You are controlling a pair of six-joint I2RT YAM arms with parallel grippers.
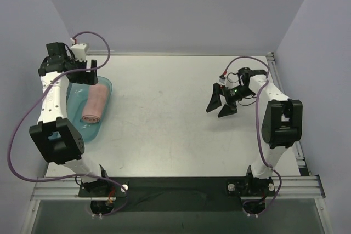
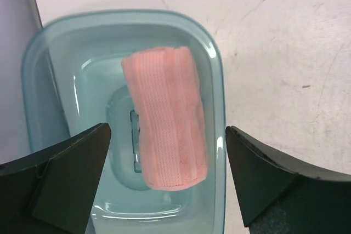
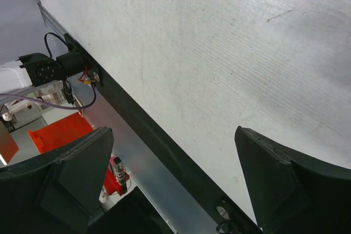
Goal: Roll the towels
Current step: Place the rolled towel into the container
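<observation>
The salmon-pink towel [image 1: 94, 104] lies rolled up inside the translucent teal tray [image 1: 104, 89] at the table's left side. In the left wrist view the rolled towel [image 2: 167, 116] rests lengthwise in the tray [image 2: 216, 75]. My left gripper [image 1: 86, 75] hovers above the tray's far end, open and empty; in its wrist view the gripper [image 2: 167, 152] has its two fingers spread wide either side of the roll, apart from it. My right gripper [image 1: 221, 103] is open and empty over bare table at the right; its wrist view [image 3: 173, 160] shows only table and rail between the fingers.
The tray sits close to the left wall. A metal rail [image 1: 175, 187] and the arm bases run along the near edge. In the right wrist view the table edge rail [image 3: 142, 135] and an orange object [image 3: 57, 132] below it show.
</observation>
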